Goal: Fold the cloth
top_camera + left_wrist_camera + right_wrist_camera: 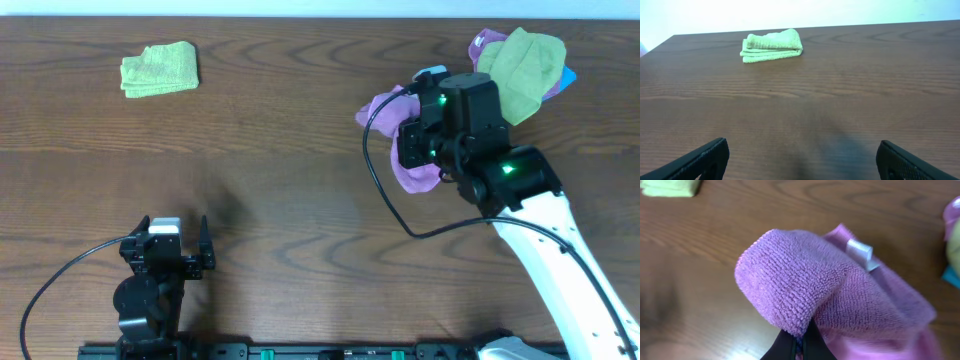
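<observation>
A purple cloth [385, 108] hangs above the right of the table, partly under my right arm. My right gripper [412, 140] is shut on a fold of it; in the right wrist view the purple cloth [805, 290] is pinched between the closed fingers [799, 347], and a white label [859, 253] shows on it. My left gripper [172, 252] is open and empty near the front left edge; its fingers [800, 162] frame bare table in the left wrist view.
A folded green cloth [160, 69] lies at the back left, also in the left wrist view [772, 45]. A pile of green, purple and blue cloths [522, 60] sits at the back right, behind my right arm.
</observation>
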